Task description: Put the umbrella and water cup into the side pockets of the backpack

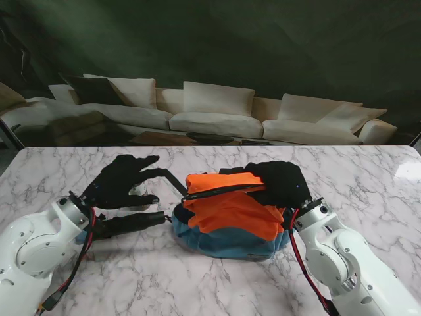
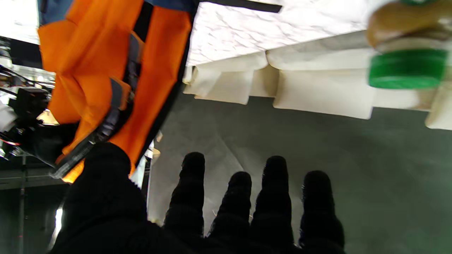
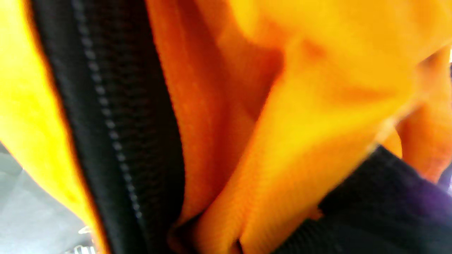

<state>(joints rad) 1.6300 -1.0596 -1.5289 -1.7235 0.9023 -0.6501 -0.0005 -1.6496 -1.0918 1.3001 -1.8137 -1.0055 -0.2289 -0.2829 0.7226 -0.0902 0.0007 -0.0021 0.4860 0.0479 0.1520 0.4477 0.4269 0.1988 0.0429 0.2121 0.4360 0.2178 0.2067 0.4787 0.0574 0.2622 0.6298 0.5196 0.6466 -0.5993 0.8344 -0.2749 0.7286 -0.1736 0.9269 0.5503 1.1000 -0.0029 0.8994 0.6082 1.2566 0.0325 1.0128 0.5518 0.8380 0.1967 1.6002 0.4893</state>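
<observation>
Both arms flanked the backpack (image 1: 227,214): right hand (image 1: 279,183) pressed on it, grip unclear; left hand (image 1: 122,181) spread empty above the cup (image 2: 408,67), umbrella (image 1: 128,224) nearer.

The backpack (image 1: 227,214), orange above and blue at its base, lies at mid-table with a black zipper across its top. The dark folded umbrella (image 1: 128,224) lies just left of it. The water cup (image 2: 408,53), green-lidded, stands farther left.

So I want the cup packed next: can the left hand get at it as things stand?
Probably yes. The left hand is open, fingers spread, right over the cup, and nothing lies between them. The umbrella lies nearer to me, out of the way.
</observation>
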